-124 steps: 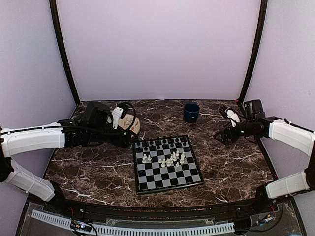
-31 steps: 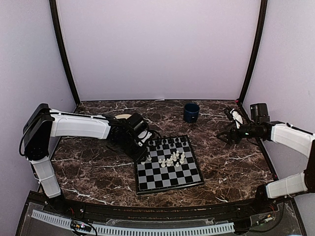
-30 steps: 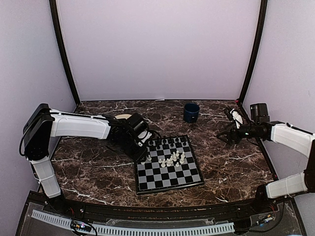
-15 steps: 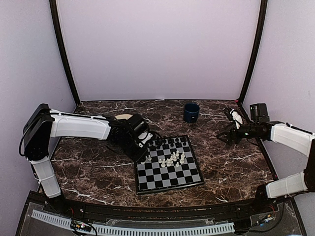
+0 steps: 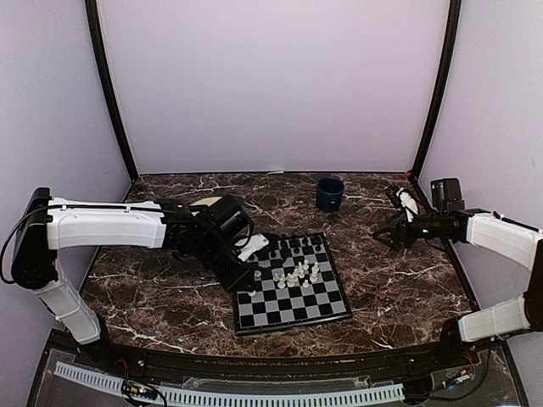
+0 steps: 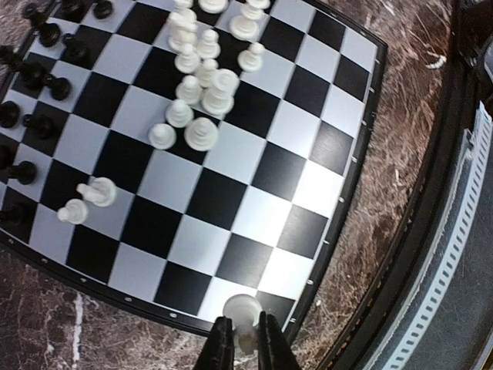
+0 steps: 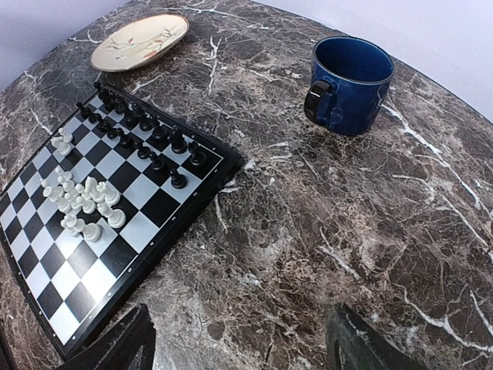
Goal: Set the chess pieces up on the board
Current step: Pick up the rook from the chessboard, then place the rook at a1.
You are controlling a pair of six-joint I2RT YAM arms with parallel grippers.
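**A:** What's changed at the board (image 6: 277,166)?

**B:** The left end effector (image 6: 245,333) has slid from the board's left edge to its near-left corner. Its jaws have pinched almost closed on one white piece (image 6: 245,308), right over the corner square.

**A:** So one is going home?

**B:** Probably a back-rank placement. The other white pieces (image 6: 202,100) still huddle mid-board, and the black pieces (image 7: 146,127) line the far rows. The right end effector (image 7: 239,351) hangs wide open and empty over the worktop (image 7: 347,231), right of the board.
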